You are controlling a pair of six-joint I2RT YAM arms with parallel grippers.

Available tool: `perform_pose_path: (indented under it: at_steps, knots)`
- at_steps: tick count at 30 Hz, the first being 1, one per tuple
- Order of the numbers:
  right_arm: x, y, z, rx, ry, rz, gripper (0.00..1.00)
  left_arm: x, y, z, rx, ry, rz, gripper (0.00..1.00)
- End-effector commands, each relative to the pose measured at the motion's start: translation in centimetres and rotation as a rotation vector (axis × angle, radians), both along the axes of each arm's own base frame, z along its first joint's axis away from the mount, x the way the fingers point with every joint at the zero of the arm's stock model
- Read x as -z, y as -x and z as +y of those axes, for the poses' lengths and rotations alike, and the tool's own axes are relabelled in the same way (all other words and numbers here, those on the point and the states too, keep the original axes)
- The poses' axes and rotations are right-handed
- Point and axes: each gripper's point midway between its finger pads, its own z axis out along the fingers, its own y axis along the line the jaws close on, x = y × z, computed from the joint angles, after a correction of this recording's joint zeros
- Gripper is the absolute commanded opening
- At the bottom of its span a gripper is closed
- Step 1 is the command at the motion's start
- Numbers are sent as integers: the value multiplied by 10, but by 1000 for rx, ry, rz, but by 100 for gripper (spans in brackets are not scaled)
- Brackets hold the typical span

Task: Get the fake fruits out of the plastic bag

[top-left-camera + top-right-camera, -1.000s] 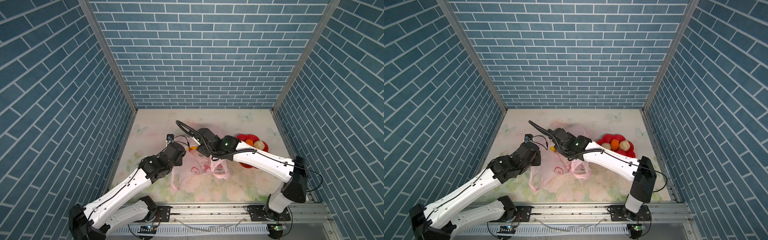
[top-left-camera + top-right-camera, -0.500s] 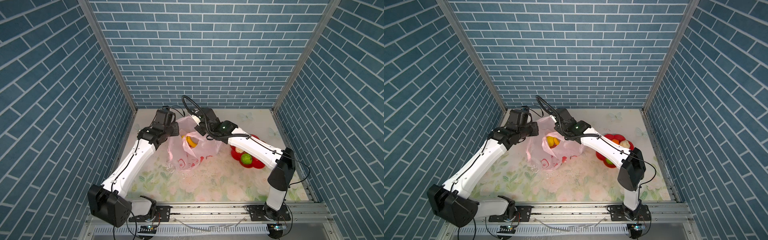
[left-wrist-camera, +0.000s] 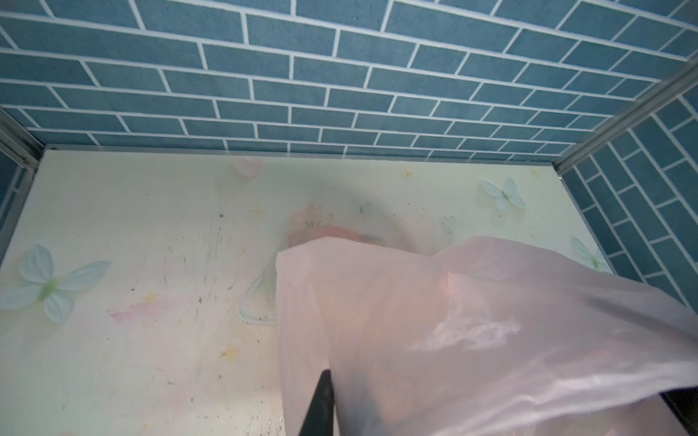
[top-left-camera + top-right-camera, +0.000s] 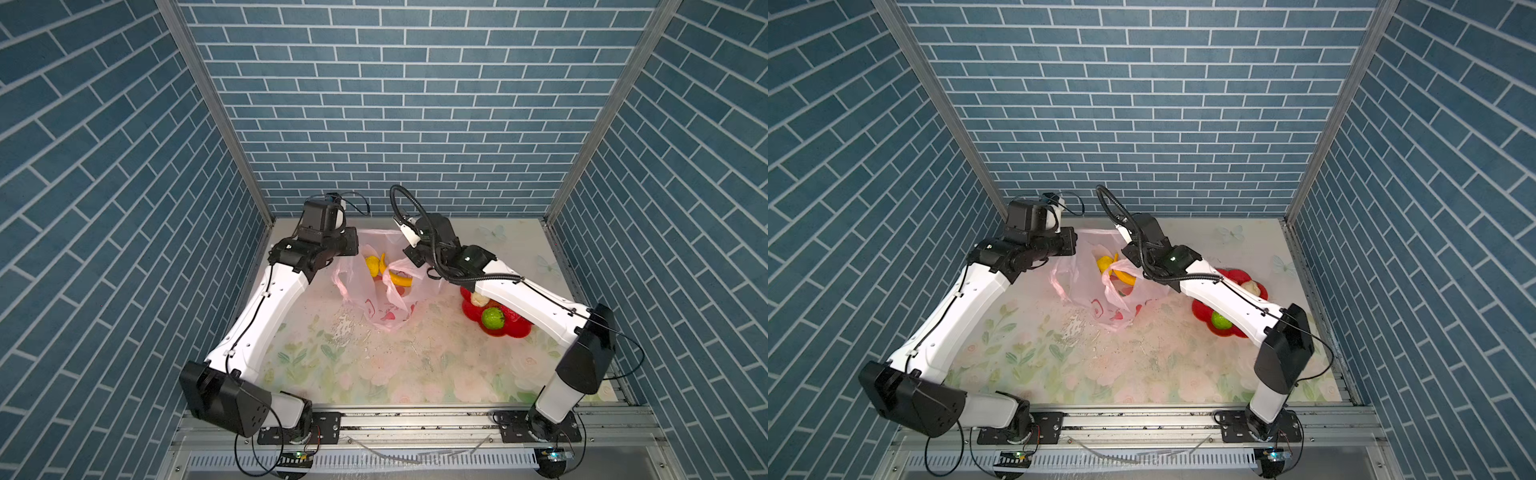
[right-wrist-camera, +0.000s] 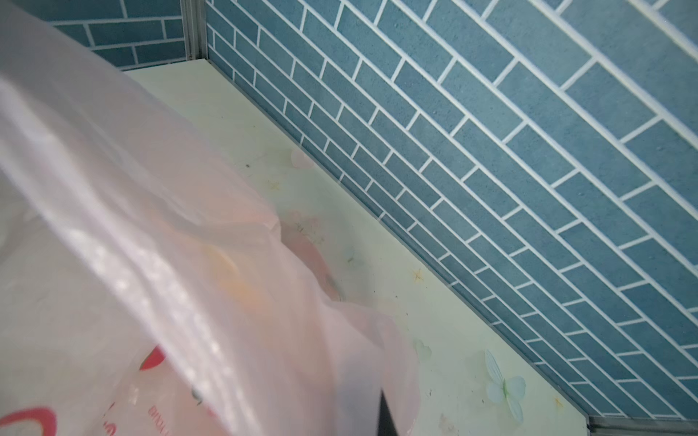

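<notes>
Your left gripper (image 4: 351, 248) was low over the near middle of the table (image 4: 374, 374) a second ago. It now sits high above the table, closed almost completely. In the left wrist view pale-pink film drapes over its fingers (image 3: 320, 400), so I judge it is pinching the rim of the plastic bag (image 4: 374, 301), though the contact itself is hidden.

The bag came with it. Earlier it lay slumped under both arms. Now its far rim is lifted and stretched between your two grippers, the mouth gapes upward, and the loop handles (image 4: 341, 284) hang toward the front. The printed body hangs below your grippers.

Through that open mouth you can see the banana (image 4: 400, 279) plainly, still inside the bag.

Your right gripper (image 4: 411, 261) was part-open a second ago and has now closed fully. In both top views it sits at the bag's rim opposite the left one, and film fills the right wrist view, so I take it to be gripping the plastic too.

Further right, well clear of the bag, the red flower-shaped plate (image 4: 521, 330) carries a beige piece (image 4: 478, 299) and the green ball (image 4: 493, 318). Your right forearm covers the rest of the plate.

The bag is now held open, but both grippers are busy and the banana is not out. Either tip the bag or free one gripper to reach in.
</notes>
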Motion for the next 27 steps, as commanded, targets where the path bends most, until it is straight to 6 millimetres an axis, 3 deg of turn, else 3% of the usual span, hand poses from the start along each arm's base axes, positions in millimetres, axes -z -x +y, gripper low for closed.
perform_pose_path:
  at_steps: [1,5,9,10,13,16,18,22,27]
  knots:
    - [12,34,-5,-34,-57,62,0,39,39,-2,34,13,121,12]
    - [55,69,-13,-42,-38,195,0,96,81,1,12,-3,232,12]
    - [80,91,-24,-27,-38,291,0,123,107,5,-29,-12,264,11]
    - [81,95,-26,-24,-40,308,6,125,110,5,-34,-15,261,11]
    - [70,104,-33,-19,-52,339,37,119,115,7,-51,-20,239,11]
    - [45,117,-37,-32,-93,343,53,110,114,10,-67,-16,214,12]
    - [28,127,-42,-31,-115,346,59,104,113,11,-76,-14,204,12]
    - [1,145,-49,-27,-127,327,57,96,109,8,-76,-9,201,12]
    - [-15,172,-25,-97,-120,320,17,91,104,3,-67,-11,219,12]
